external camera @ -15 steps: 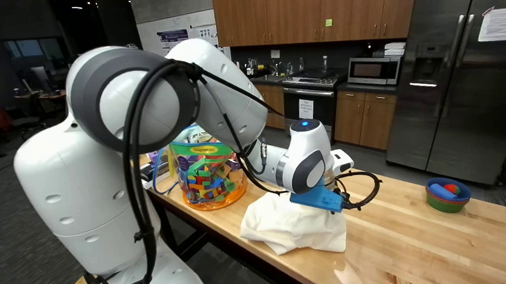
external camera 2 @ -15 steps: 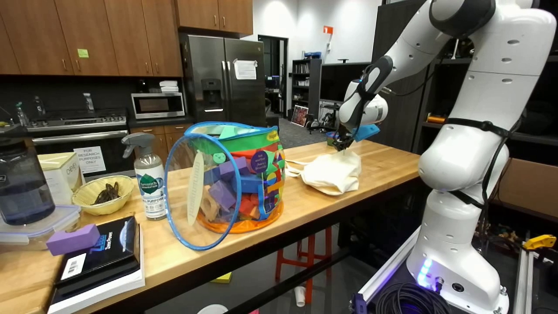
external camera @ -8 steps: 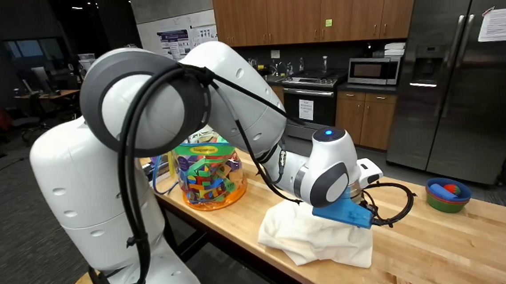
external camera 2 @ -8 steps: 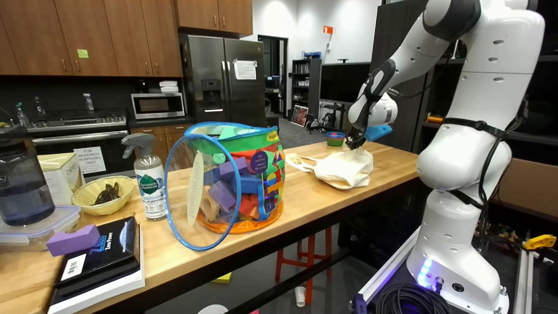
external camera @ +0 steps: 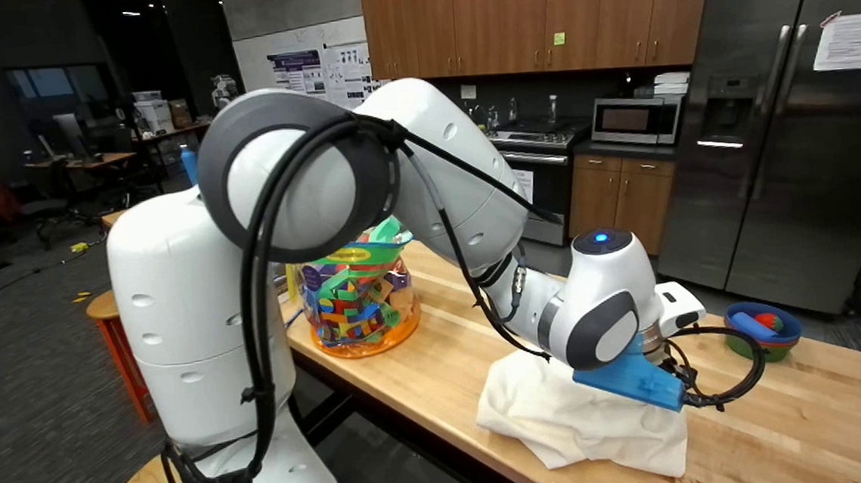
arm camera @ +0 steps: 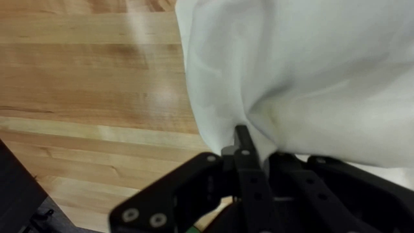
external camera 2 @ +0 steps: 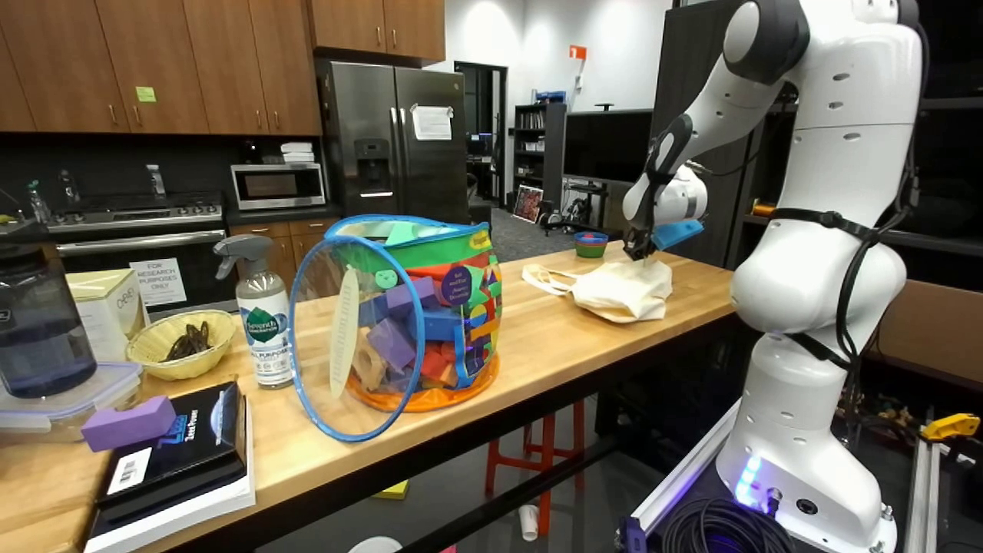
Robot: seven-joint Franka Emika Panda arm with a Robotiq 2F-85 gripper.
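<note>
A cream cloth bag (external camera: 564,414) lies crumpled on the wooden table (external camera: 814,419). It also shows in an exterior view (external camera 2: 618,292), with its strap loop (external camera 2: 547,279) trailing toward the clear toy bag. My gripper (arm camera: 260,145) is shut on a pinched fold of the cloth bag (arm camera: 323,81) near its edge. In the wrist view the cloth runs between the two black fingers; one fingertip is partly hidden by cloth. In an exterior view the gripper (external camera 2: 639,252) points down onto the bag's top. In the remaining exterior view the fingers are hidden behind the blue mount.
A clear toy bag of coloured blocks (external camera: 363,307) stands on the table, also in an exterior view (external camera 2: 476,307). Nested bowls (external camera: 763,336) sit at the far end. A spray bottle (external camera 2: 265,330), a yellow basket (external camera 2: 165,367) and books (external camera 2: 192,476) stand beyond the toy bag.
My gripper has moved along the table, away from the toy bag and toward the bowls. The cloth bag has slid along with it, its strap trailing. The gripper stays shut on the cloth.
</note>
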